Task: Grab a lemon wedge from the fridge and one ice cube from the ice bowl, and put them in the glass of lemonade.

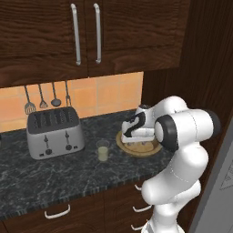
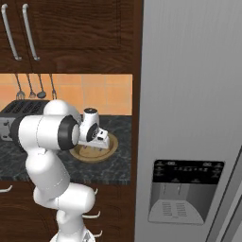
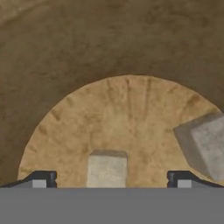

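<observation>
**Pincer down in the ice bowl, fingers spread**

I have the pincer lowered into the ice bowl, jaws spread wide, nothing pinched. In the hand view one pale ice cube sits on the bowl floor right between the two fingertips, apart from both. A second, larger ice cube lies off to the right of the right fingertip, tilted on the floor near the bowl wall.

From the left base view, the hand hangs over the bowl and hides most of it. The glass of lemonade stands upright on the dark counter, just left of the pincer, with the toaster further left. The fridge stands to the right of the pincer, doors closed.
</observation>
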